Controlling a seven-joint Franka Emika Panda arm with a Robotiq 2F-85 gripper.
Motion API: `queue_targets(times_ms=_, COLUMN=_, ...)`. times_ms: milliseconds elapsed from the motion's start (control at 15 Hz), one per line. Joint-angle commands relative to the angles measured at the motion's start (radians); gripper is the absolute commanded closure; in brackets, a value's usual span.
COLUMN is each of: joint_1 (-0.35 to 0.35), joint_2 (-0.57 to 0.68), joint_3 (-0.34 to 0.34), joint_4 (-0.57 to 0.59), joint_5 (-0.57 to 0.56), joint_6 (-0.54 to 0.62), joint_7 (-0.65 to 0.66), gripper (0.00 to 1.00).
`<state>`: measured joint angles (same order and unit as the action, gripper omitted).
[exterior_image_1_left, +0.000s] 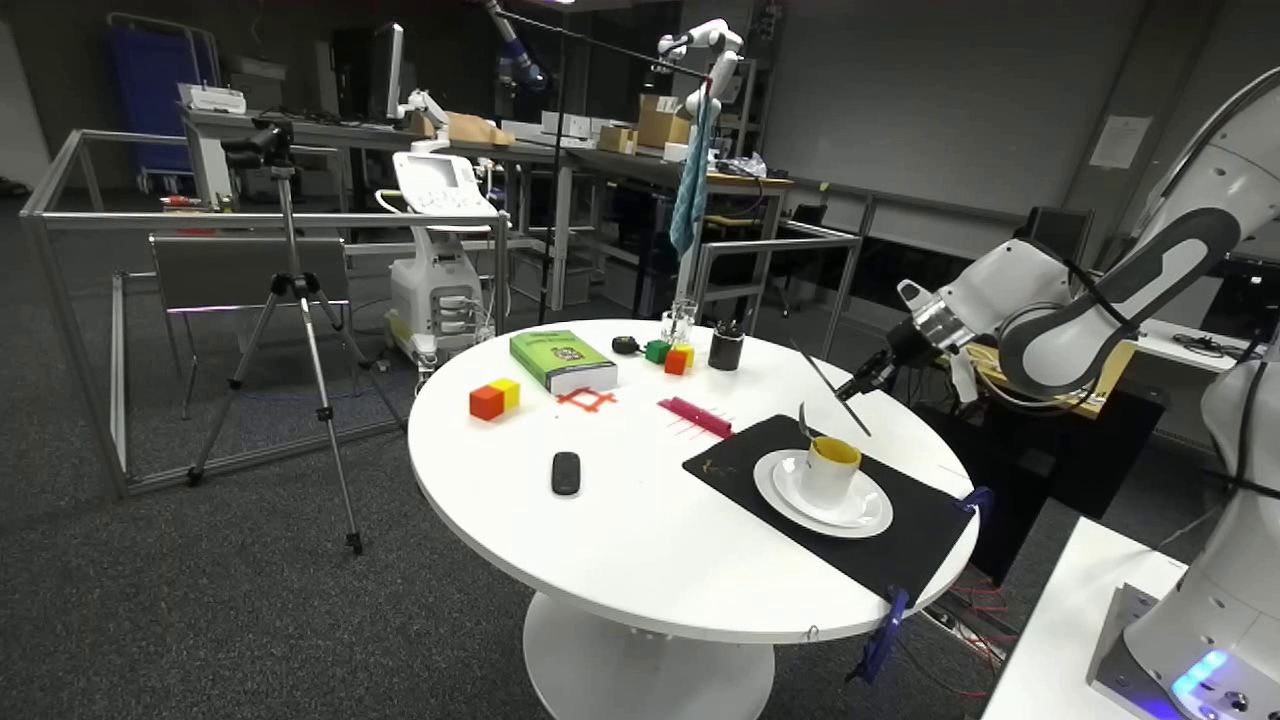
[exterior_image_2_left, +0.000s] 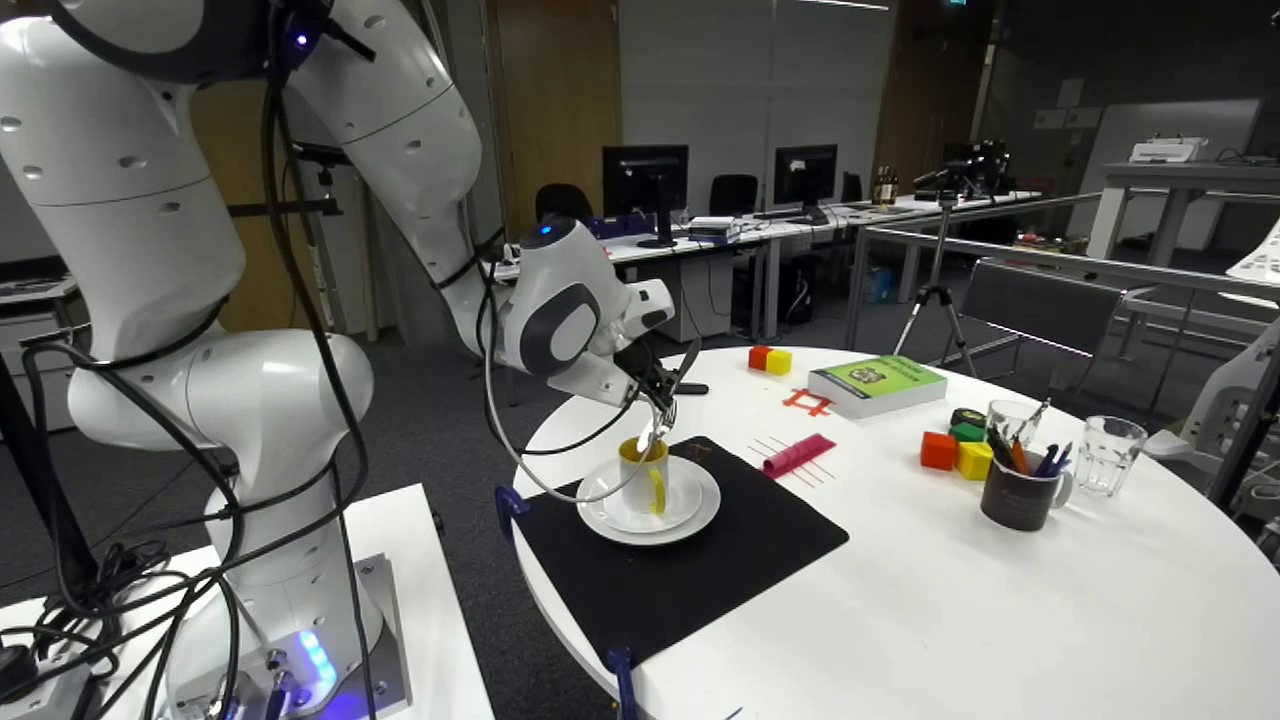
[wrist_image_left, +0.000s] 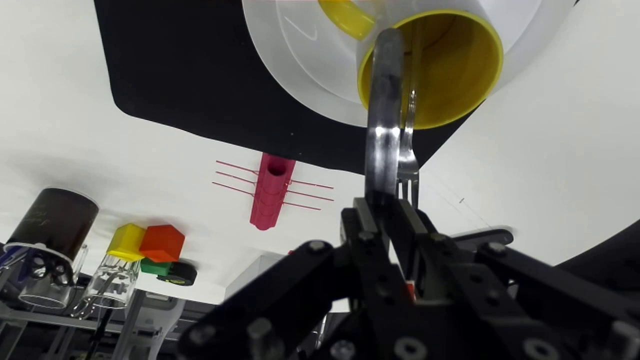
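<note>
My gripper (wrist_image_left: 387, 212) is shut on a metal knife (wrist_image_left: 384, 110), gripped between its fingertips. An exterior view shows the knife (exterior_image_1_left: 818, 372) slanting, its lower end above and beside the mug. Seen from the wrist, its far end overlaps the rim of the white mug with a yellow inside (wrist_image_left: 457, 70); the two look apart in an exterior view. A fork (wrist_image_left: 409, 160) leans inside this mug, tines up. In both exterior views the mug (exterior_image_1_left: 822, 478) stands upright on two stacked white plates (exterior_image_1_left: 778, 500). The gripper (exterior_image_2_left: 668, 395) hangs above the table, behind the mug.
A black mat (exterior_image_1_left: 905, 545) lies under the plates, clamped by blue clamps (exterior_image_1_left: 880, 640) at the round table's edge. Near it sits a pink holder with thin prongs (wrist_image_left: 272, 190). Farther off are coloured cubes (exterior_image_2_left: 938, 450), a green book (exterior_image_2_left: 880, 385), a dark pen mug (exterior_image_2_left: 1018, 495) and glasses (exterior_image_2_left: 1108, 455).
</note>
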<state>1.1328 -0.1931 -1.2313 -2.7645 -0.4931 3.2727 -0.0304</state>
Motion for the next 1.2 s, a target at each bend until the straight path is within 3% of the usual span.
queue_targets(times_ms=0, joint_1=0.12, joint_2=-0.047, joint_3=-0.121, joint_4=0.031, joint_5=0.007, joint_6=-0.036, joint_7=-0.056, gripper=0.96)
queue_targets(times_ms=600, joint_1=0.351, joint_2=-0.042, joint_3=-0.31, joint_4=0.079, joint_5=0.002, joint_6=-0.054, joint_7=-0.083, gripper=0.96)
queue_targets(times_ms=867, joint_1=0.441, joint_2=-0.089, joint_3=-0.383, joint_4=0.102, joint_5=-0.005, joint_6=-0.138, joint_7=-0.11, gripper=0.96)
queue_targets(times_ms=933, joint_1=0.396, joint_2=-0.011, joint_3=-0.335, joint_4=0.073, joint_5=0.001, joint_6=-0.078, joint_7=-0.053, gripper=0.96)
queue_targets(times_ms=1000, joint_1=0.404, joint_2=-0.014, joint_3=-0.339, joint_4=0.074, joint_5=0.001, joint_6=-0.089, joint_7=-0.054, gripper=0.85)
queue_targets(times_ms=1133, joint_1=0.403, joint_2=-0.013, joint_3=-0.339, joint_4=0.073, joint_5=0.001, joint_6=-0.089, joint_7=-0.053, gripper=0.85)
